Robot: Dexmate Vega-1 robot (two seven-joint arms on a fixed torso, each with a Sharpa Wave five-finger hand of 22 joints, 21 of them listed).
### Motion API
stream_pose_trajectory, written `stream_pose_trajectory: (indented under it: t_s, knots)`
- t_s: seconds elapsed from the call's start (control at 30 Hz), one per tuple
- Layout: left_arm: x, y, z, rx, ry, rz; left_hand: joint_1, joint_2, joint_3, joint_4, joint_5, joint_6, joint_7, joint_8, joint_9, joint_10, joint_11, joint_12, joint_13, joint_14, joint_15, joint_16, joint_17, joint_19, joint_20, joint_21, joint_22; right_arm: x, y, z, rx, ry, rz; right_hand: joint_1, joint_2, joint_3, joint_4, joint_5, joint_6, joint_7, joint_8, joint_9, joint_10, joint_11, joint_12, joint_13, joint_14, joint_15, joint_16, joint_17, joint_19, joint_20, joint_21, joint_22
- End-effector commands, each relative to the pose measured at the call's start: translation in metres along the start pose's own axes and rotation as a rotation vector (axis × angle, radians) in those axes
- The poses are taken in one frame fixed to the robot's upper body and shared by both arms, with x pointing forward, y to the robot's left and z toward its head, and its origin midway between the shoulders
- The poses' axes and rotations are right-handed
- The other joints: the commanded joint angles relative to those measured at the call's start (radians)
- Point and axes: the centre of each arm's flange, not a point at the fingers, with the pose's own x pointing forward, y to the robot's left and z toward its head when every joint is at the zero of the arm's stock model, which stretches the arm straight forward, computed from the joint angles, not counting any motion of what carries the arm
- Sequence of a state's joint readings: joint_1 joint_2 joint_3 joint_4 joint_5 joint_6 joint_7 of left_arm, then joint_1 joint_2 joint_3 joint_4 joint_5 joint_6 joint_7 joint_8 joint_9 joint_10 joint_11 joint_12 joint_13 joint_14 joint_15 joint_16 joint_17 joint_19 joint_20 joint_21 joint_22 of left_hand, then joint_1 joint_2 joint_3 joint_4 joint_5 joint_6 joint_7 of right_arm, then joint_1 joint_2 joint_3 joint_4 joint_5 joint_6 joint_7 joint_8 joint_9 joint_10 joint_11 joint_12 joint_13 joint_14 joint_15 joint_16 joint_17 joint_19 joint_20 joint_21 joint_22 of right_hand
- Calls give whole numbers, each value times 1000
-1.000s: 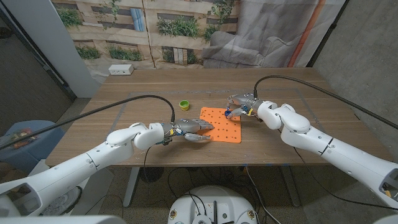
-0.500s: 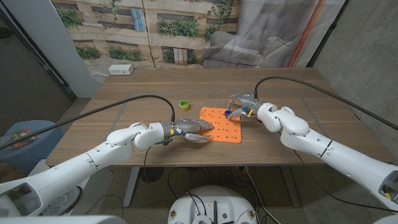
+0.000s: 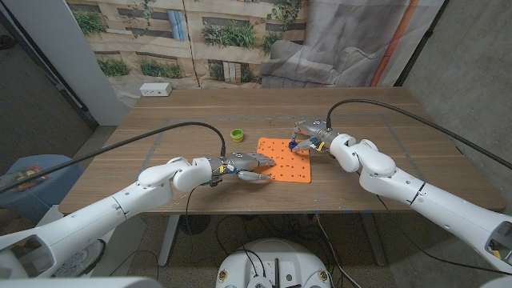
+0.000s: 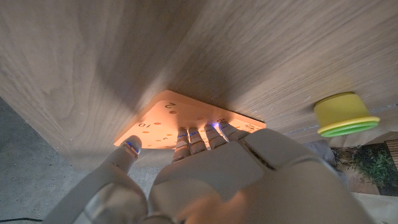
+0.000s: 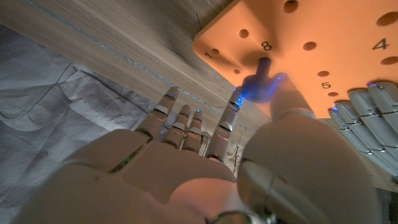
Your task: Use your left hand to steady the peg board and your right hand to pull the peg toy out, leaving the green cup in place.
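The orange peg board (image 3: 285,161) lies flat on the table in the head view. My left hand (image 3: 245,167) reaches its left edge, and the fingers (image 4: 202,134) press down on the numbered board (image 4: 163,119) with the thumb at its near edge. A blue peg toy (image 3: 294,145) stands in a hole at the far side of the board. My right hand (image 3: 310,136) is at the peg. In the right wrist view the thumb and a fingertip (image 5: 233,102) pinch the peg toy (image 5: 259,84), which still sits in the board (image 5: 323,31). The green cup (image 3: 237,135) stands left of the board, apart from both hands.
A white box (image 3: 155,90) sits at the table's far left corner. The cup (image 4: 342,114) shows beyond my left hand. Black cables arch over both forearms. The table's front edge runs close behind my left hand.
My right forearm has swung slightly to the left while its hand stays at the peg. The left hand, board and cup have not moved.
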State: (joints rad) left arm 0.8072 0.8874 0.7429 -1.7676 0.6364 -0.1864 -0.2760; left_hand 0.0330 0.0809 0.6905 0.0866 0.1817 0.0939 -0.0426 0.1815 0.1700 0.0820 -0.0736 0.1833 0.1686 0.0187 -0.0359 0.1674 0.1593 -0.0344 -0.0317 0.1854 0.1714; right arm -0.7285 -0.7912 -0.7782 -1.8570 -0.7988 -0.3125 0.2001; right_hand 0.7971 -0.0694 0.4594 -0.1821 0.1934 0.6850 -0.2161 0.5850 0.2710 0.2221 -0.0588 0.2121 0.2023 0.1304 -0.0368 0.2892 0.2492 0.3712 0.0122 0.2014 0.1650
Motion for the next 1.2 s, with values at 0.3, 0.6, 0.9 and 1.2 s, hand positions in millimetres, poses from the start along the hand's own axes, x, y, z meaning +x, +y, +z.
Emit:
stream_pose_trajectory:
  t_s: [0.3, 0.6, 0.9, 1.2]
  knots:
    - [2, -1, -1, -11, 3, -2, 10, 74, 8, -9, 2, 9, -1, 7, 3, 30, 1, 6, 7, 13, -80, 8, 8, 5, -165, 7, 0, -1, 1, -1, 13, -1, -54, 70, 33, 9, 11, -1, 101, -5, 64, 24, 61, -28, 17, 1, 51, -31, 23, 9, 46, -17, 6, 6]
    - [1, -1, 0, -14, 8, -1, 9, 74, 10, -11, 2, 9, 0, 6, 4, 32, 2, 7, 7, 13, -80, 8, 8, 6, -165, 7, 0, -4, 0, -3, 60, -5, -74, 82, 50, 2, 16, 2, 149, -6, 93, 34, 100, -56, 23, 0, 72, -58, 36, 16, 80, -25, 11, 6]
    - [0, -4, 2, -23, 13, -3, 8, 74, 11, -12, 1, 11, 0, 6, 4, 35, 2, 8, 8, 15, -80, 9, 8, 7, -165, 7, 0, -6, 0, -6, 118, -7, -81, 92, 56, -1, 14, 4, 176, -7, 105, 37, 117, -66, 23, 0, 83, -67, 42, 18, 95, -29, 12, 7]
    - [-1, -6, 3, -41, 15, -10, 8, 72, 13, -15, 1, 14, 1, 7, 4, 39, 5, 9, 8, 22, -78, 11, 8, 11, -164, 9, 0, -6, 1, -9, 159, -2, -79, 92, 65, -3, 18, 5, 188, -7, 109, 37, 126, -67, 24, 0, 88, -69, 45, 20, 102, -27, 12, 7]
